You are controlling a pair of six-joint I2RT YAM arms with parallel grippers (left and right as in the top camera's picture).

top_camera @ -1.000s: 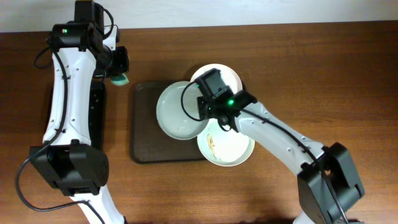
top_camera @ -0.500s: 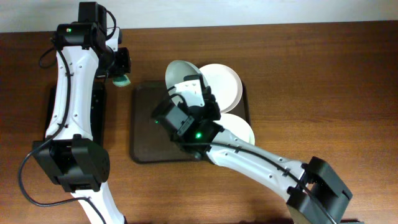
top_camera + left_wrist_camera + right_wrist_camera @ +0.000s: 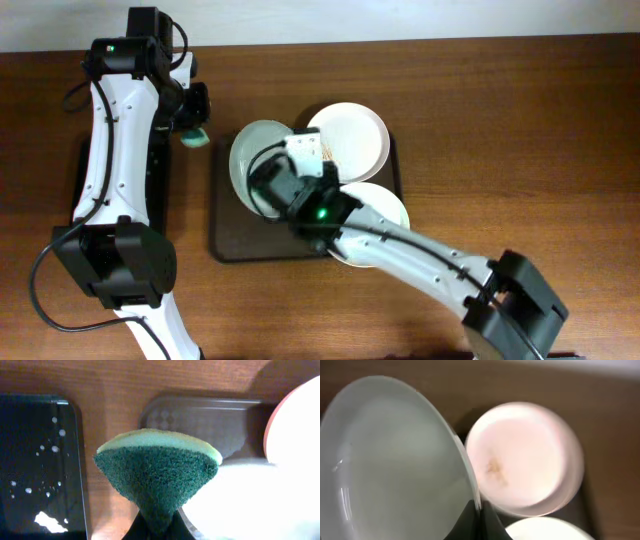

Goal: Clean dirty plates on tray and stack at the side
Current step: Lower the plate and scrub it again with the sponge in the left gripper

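My right gripper [image 3: 479, 510] is shut on the rim of a faintly greenish plate [image 3: 252, 157] and holds it tilted above the left part of the dark brown tray [image 3: 228, 235]; the plate fills the left of the right wrist view [image 3: 395, 460]. A white plate with a brown smear [image 3: 352, 138] lies at the tray's back right, also in the right wrist view [image 3: 525, 460]. A third white plate [image 3: 385, 205] lies at the front right. My left gripper [image 3: 156, 527] is shut on a green sponge [image 3: 157, 472], just left of the held plate [image 3: 194, 134].
A glossy black tray [image 3: 35, 465] with water drops lies left of the brown tray, under the left arm [image 3: 155, 180]. The brown tray's back left corner shows in the left wrist view [image 3: 200, 415]. Wooden table [image 3: 520, 120] stretches to the right.
My right gripper has swung the greenish plate to the left over the tray, toward the sponge. The left gripper with the sponge has barely moved.
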